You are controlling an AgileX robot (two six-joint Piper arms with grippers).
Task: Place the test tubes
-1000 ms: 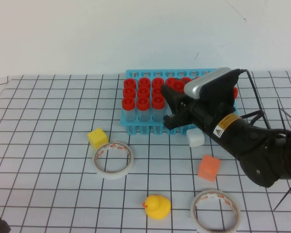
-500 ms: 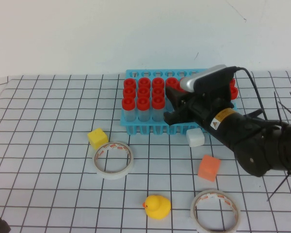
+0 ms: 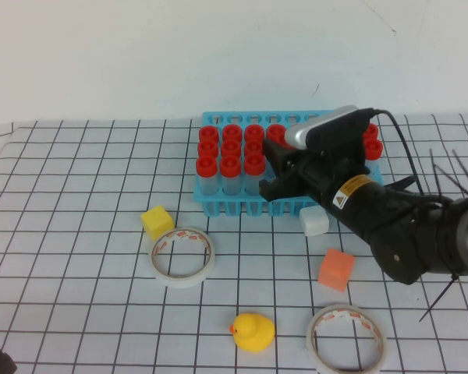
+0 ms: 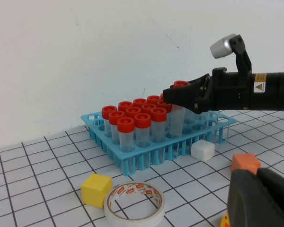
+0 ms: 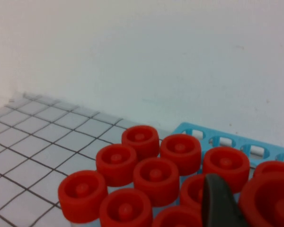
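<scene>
The right gripper (image 3: 271,171) hovered over the blue rack (image 3: 218,206), clamped partway closed around a red-capped test tube (image 4: 176,118) whose lower end appeared to sit in a near-middle hole. Capped tubes (image 3: 230,165) filled the rack's left side. No loose tube lay on the counter (image 3: 78,234), so probably only release remained. The left gripper (image 4: 255,198) sat closed and empty at the near left.
</scene>
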